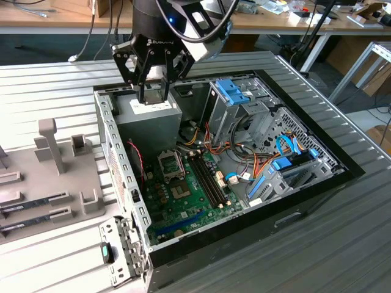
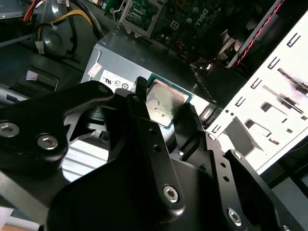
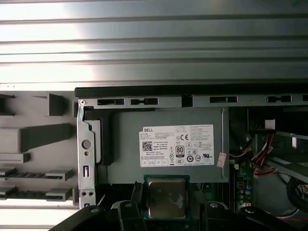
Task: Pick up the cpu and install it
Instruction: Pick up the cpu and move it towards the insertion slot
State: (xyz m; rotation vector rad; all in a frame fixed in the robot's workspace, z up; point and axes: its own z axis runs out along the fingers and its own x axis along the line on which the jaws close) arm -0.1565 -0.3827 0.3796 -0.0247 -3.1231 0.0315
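The cpu [image 2: 162,104], a small square chip with a silver top plate and a thin green edge, is held level between my two black fingers. My gripper [image 2: 165,100] is shut on its opposite edges. In the first wrist view the cpu [image 3: 166,198] hangs in the gripper [image 3: 167,194] just above the grey power supply [image 3: 168,144] with its white label. The exterior view has the gripper [image 1: 153,93] over the power supply [image 1: 149,116] at the case's far corner. The dark socket frame [image 1: 171,163] on the green motherboard [image 1: 183,201] stands with its lid raised, apart from the gripper.
The open computer case [image 1: 113,152] has metal walls around the board. A drive cage with blue tabs [image 1: 235,91] and loose cables [image 1: 244,165] fill the exterior view's right. Black memory slots [image 1: 211,180] run beside the socket. A grey parts fixture [image 1: 49,177] lies outside the case.
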